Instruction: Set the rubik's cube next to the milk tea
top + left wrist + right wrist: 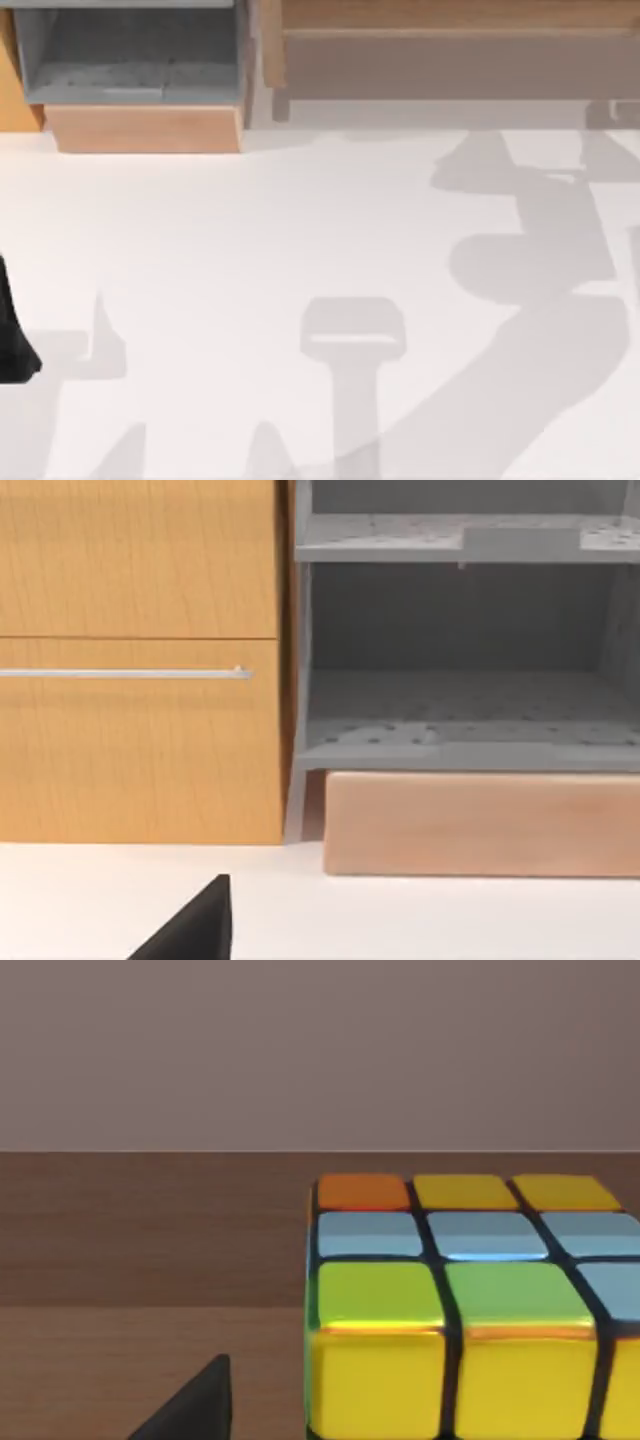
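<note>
You are nearing the cube [470,1300] on a wooden surface [150,1260] with the right arm, grip state untellable, placement pending

A white floor [300,230] is filling most of the top view, with a grey shelf unit [135,50] on a pale wooden base [145,128] standing at its upper left. In the right wrist view, a rubik's cube [460,1300] is sitting on a brown wooden surface [140,1260].
</note>
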Controlling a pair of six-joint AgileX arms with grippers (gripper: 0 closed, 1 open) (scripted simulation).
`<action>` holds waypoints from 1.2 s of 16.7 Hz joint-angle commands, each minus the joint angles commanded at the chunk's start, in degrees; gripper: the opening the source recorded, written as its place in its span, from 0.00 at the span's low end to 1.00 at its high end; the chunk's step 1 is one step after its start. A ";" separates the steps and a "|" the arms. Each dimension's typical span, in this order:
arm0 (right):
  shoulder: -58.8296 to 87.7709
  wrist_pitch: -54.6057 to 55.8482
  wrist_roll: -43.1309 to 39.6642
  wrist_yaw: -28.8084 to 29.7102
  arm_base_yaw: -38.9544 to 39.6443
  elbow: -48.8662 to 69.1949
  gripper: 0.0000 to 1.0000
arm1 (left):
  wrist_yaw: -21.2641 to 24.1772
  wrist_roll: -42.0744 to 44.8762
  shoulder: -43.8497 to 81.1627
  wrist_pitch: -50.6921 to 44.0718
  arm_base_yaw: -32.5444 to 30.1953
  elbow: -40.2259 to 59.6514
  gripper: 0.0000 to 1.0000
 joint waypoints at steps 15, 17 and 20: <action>3.65 -0.54 -0.02 1.12 0.98 3.77 0.40 | 0.00 0.00 0.00 0.00 0.00 0.00 1.00; 3.65 -0.54 -0.02 1.12 0.98 3.77 0.25 | 0.00 0.00 0.00 0.00 0.00 0.00 1.00; 3.65 -0.54 -0.02 1.12 0.98 3.77 0.02 | 0.00 0.00 0.00 0.00 0.00 0.00 1.00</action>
